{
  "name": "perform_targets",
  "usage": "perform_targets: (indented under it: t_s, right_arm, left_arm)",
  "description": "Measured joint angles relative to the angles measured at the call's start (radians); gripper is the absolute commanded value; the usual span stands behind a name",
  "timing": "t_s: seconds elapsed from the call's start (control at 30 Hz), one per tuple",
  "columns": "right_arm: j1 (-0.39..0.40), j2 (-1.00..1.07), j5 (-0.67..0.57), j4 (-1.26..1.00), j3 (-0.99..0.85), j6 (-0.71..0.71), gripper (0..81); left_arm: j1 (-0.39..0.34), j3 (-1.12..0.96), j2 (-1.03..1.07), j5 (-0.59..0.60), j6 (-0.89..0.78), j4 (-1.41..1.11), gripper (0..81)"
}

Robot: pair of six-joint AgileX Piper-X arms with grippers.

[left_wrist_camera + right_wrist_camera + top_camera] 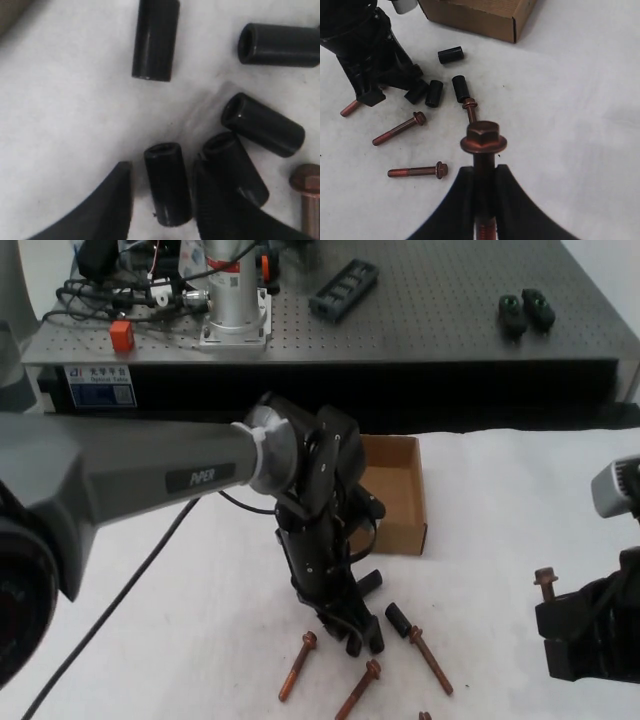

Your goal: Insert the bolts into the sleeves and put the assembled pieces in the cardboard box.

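My left gripper (162,170) stands open low over the white cloth, its fingers (100,215) on either side of a black sleeve (167,182) that lies between them. Several more sleeves, such as one (262,125) close by, lie around it. In the high view the left gripper (350,635) is just in front of the cardboard box (395,495). My right gripper (483,172) is shut on a copper bolt (483,137), held head up. It hovers at the right edge (580,640), apart from the pile. Loose bolts (400,128) (417,171) lie on the cloth.
The box (480,15) is open at the top and sits behind the sleeves (451,54). A perforated metal bench (420,310) with cables and black parts runs along the back. The white cloth (500,500) to the right of the box is bare.
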Motion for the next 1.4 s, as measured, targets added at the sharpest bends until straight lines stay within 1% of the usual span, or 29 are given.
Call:
perform_targets:
  t_s: [0.07,0.13,0.17,0.2,0.33,0.4,0.43,0.5,0.53,0.57,0.63,0.7,0.77,0.87,0.9,0.97,1.03,1.1,1.4]
  right_arm:
    - [0.0,0.0,0.0,0.0,0.0,0.0,4.0]
    - [0.0,0.0,0.0,0.0,0.0,0.0,4.0]
    - [0.0,0.0,0.0,0.0,0.0,0.0,4.0]
    - [0.0,0.0,0.0,0.0,0.0,0.0,4.0]
    - [0.0,0.0,-0.009,-0.011,0.002,0.014,4.0]
    - [0.0,0.0,-0.039,-0.082,0.006,0.034,4.0]
    - [0.0,0.0,-0.039,-0.082,0.006,0.036,4.0]
    - [0.0,0.0,-0.117,-0.238,0.02,0.105,4.0]
    - [0.0,0.0,-0.124,-0.251,0.022,0.105,4.0]
    - [0.0,0.0,-0.158,-0.318,0.032,0.146,4.0]
    - [0.003,0.0,-0.229,-0.473,0.061,0.229,4.0]
    - [0.017,0.003,-0.282,-0.664,0.104,0.322,4.0]
    - [0.037,0.019,-0.31,-0.851,0.141,0.42,4.0]
    - [0.072,0.06,-0.326,-1.064,0.172,0.523,4.0]
    - [0.082,0.074,-0.33,-1.11,0.174,0.551,4.0]
    - [0.104,0.107,-0.335,-1.207,0.176,0.588,4.0]
    - [0.124,0.138,-0.336,-1.263,0.176,0.61,4.0]
    - [0.133,0.153,-0.336,-1.282,0.176,0.619,4.0]
    - [0.197,0.226,-0.343,-1.309,0.176,0.632,4.0]
  left_arm:
    - [-0.002,-0.001,0.005,-0.004,0.008,-0.007,14.8]
    - [-0.005,-0.002,0.006,-0.006,0.02,-0.009,4.4]
    - [-0.007,-0.002,0.006,-0.009,0.024,-0.009,0.9]
    - [-0.007,-0.007,0.006,-0.01,0.033,-0.003,0.2]
    - [-0.007,-0.029,0.006,-0.01,0.038,0.02,0.6]
    - [-0.01,-0.036,-0.013,-0.01,0.038,0.028,0.7]
    - [-0.01,-0.039,-0.034,-0.01,0.022,0.03,0.7]
    - [-0.01,-0.039,-0.092,-0.008,0.014,0.034,0.7]
    - [-0.007,-0.031,-0.139,-0.007,0.01,0.027,0.7]
    - [-0.007,-0.012,-0.148,0.001,0.008,0.008,0.7]
    - [-0.004,0.05,-0.252,0.045,-0.006,-0.049,0.7]
    - [0.002,0.164,-0.369,0.117,-0.043,-0.152,0.7]
    - [0.004,0.317,-0.495,0.202,-0.1,-0.325,0.7]
    - [0.003,0.535,-0.638,0.329,-0.187,-0.622,0.7]
    - [0.002,0.652,-0.713,0.405,-0.236,-0.791,0.7]
    - [0.001,0.752,-0.768,0.444,-0.272,-0.931,0.7]
    - [0.001,0.814,-0.814,0.464,-0.307,-1.039,0.7]
    - [0.001,0.842,-0.843,0.477,-0.33,-1.096,0.7]
    - [0.001,0.849,-0.866,0.502,-0.366,-1.151,0.7]
